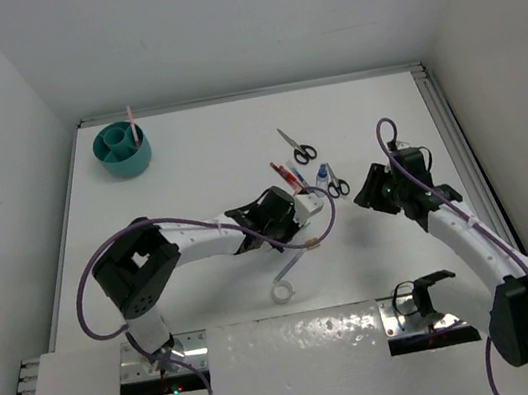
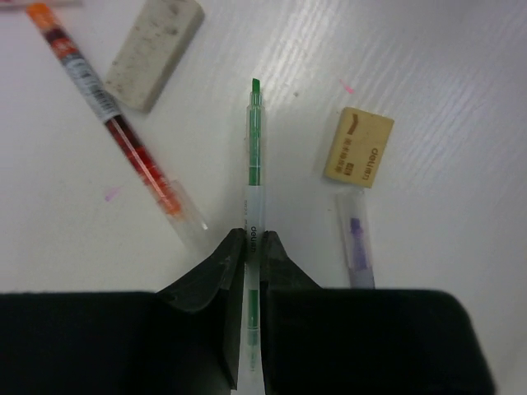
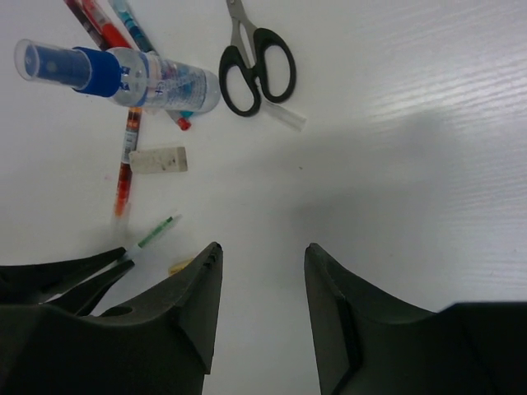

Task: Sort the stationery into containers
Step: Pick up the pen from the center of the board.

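My left gripper (image 2: 254, 239) is shut on a clear pen with green ink (image 2: 254, 156), whose tip points away over the table. Around it lie a red pen (image 2: 115, 123), a white eraser (image 2: 154, 51), a tan eraser (image 2: 359, 146) and a purple pen (image 2: 356, 243). My right gripper (image 3: 262, 251) is open and empty above bare table, to the right of the pile. A blue-capped glue bottle (image 3: 123, 74) and black-handled scissors (image 3: 255, 66) lie ahead of it. The teal organiser cup (image 1: 124, 150) stands at the far left with a pink pen (image 1: 132, 123) in it.
A second pair of scissors (image 1: 298, 146) lies beyond the pile. A white tape ring (image 1: 281, 292) lies near the front edge between the arms. White walls close in the table on the left, back and right.
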